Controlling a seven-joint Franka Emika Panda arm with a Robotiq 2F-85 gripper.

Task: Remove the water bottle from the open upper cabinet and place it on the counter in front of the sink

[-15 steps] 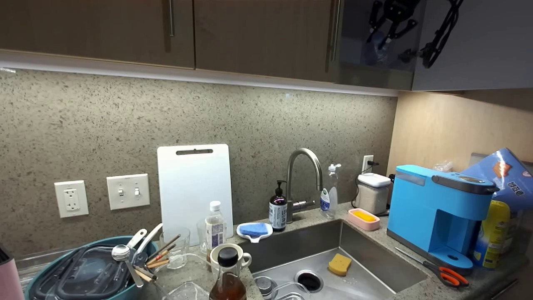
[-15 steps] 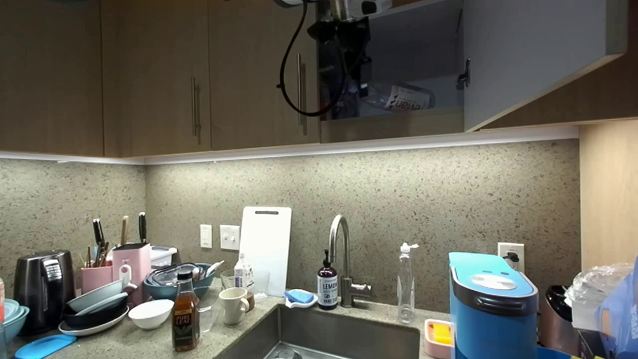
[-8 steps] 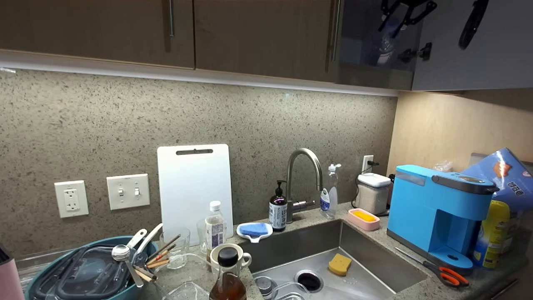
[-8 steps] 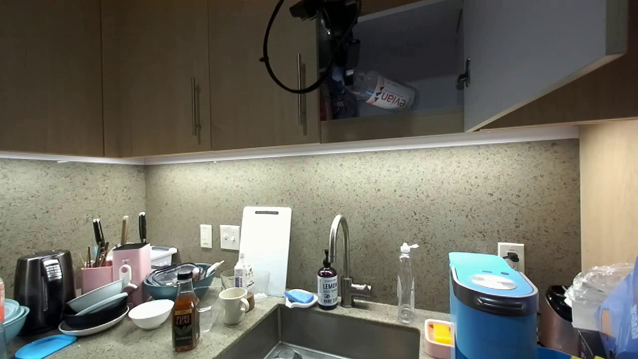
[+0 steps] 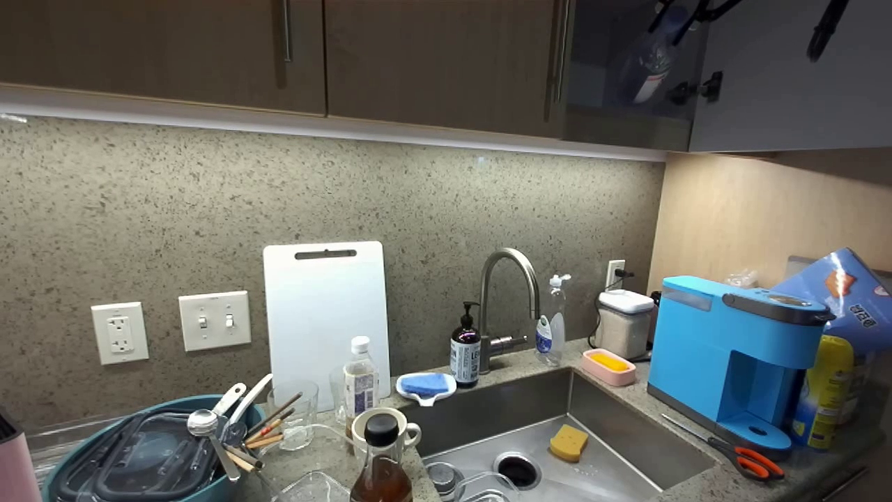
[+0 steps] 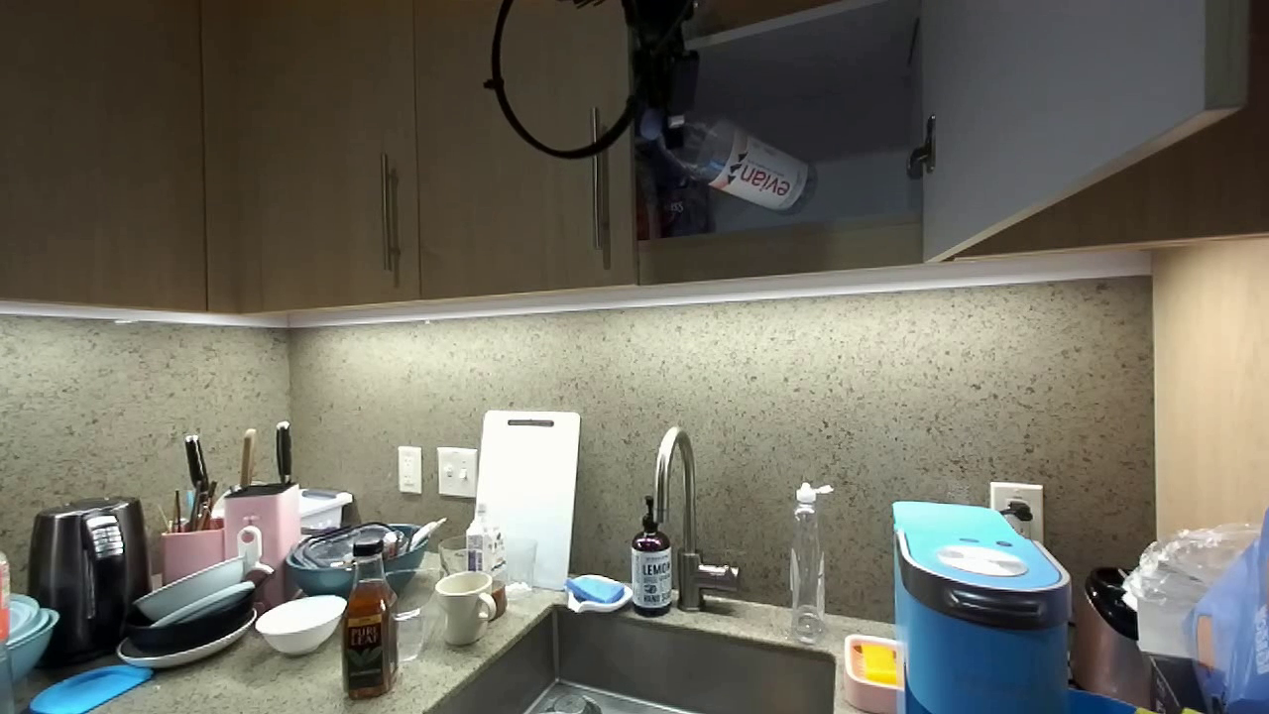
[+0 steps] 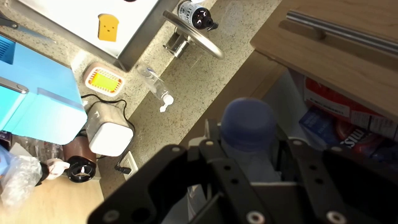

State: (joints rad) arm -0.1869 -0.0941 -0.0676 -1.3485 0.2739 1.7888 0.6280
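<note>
In the wrist view, my end effector (image 7: 247,133) pinches the water bottle (image 7: 249,123) at its blue-capped top, so the bottle extends beyond my grip, its body mostly hidden. In an exterior view, the water bottle (image 6: 758,174) has its long axis slanting from that grip down and right, base pointing into the open upper cabinet (image 6: 783,251); whether it touches anything there I cannot tell. In an exterior view, the water bottle (image 5: 648,70) hangs aslant beneath my end effector, well above the sink (image 5: 627,432) and desk (image 5: 702,480). I judge the base must swing out past the upper cabinet's lower edge before any lowering.
</note>
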